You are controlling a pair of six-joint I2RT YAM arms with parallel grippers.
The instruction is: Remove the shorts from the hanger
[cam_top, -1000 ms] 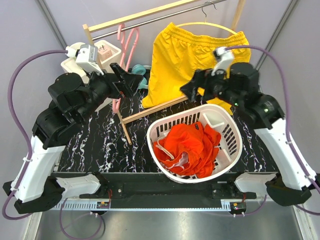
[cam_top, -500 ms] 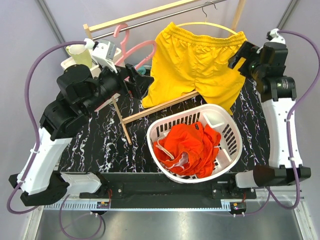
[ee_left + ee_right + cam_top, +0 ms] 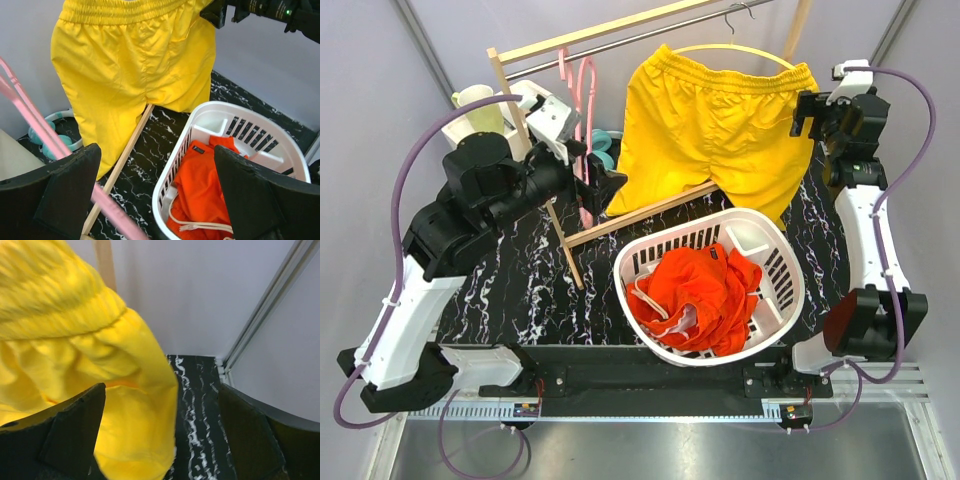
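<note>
A: "Black marbled table (image 3: 510,300): your yellow shorts (image 3: 720,130) hung on the hanger (image 3: 740,47), the orange-red shorts (image 3: 695,295) lay in the basket (image 3: 790,290). Left gripper (image 3: 157,170) and right gripper (image 3: 160,410) gaped wide, empty."
B: "Risk?"
A: "You could've dragged hanger and all off the rail (image 3: 620,43). The left wrist view showed the pink hanger (image 3: 30,125) running by your left finger"
</note>
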